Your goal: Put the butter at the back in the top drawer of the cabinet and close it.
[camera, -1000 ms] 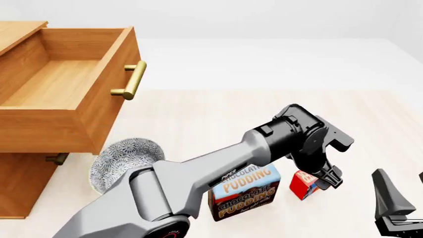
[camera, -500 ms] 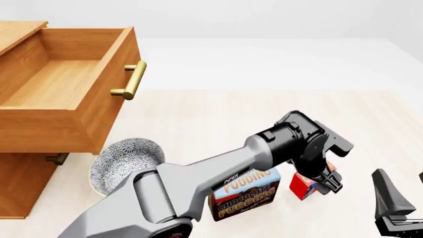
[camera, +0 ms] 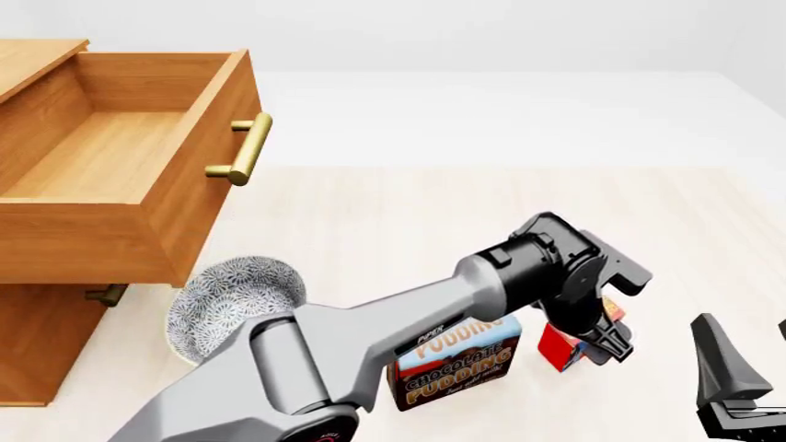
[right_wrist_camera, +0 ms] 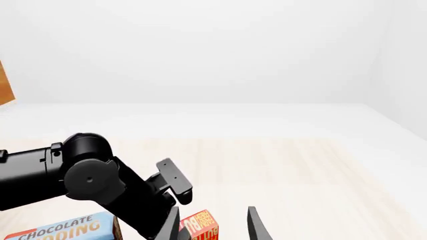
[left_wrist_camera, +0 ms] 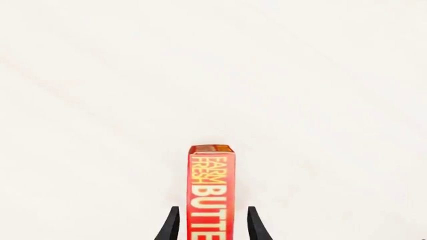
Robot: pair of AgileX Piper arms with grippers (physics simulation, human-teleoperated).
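The butter, a small red box with orange lettering, stands on the table just right of the pudding box. My left gripper is lowered over it, open. In the left wrist view the butter sits between the two black fingers, with a thin gap on each side. The cabinet is at the left, and its top drawer is pulled out with nothing inside. Low at the right edge, my right gripper hangs open and holds nothing. Its wrist view shows the butter beyond its fingertips.
A blue-and-brown Chocolate Pudding box stands left of the butter, partly under the left arm. A patterned bowl sits in front of the cabinet below the open drawer. The brass handle sticks out from the drawer front.
My left gripper has sunk lower and slightly left, so its fingers now straddle the butter. The right arm, the drawer and the boxes have not moved.
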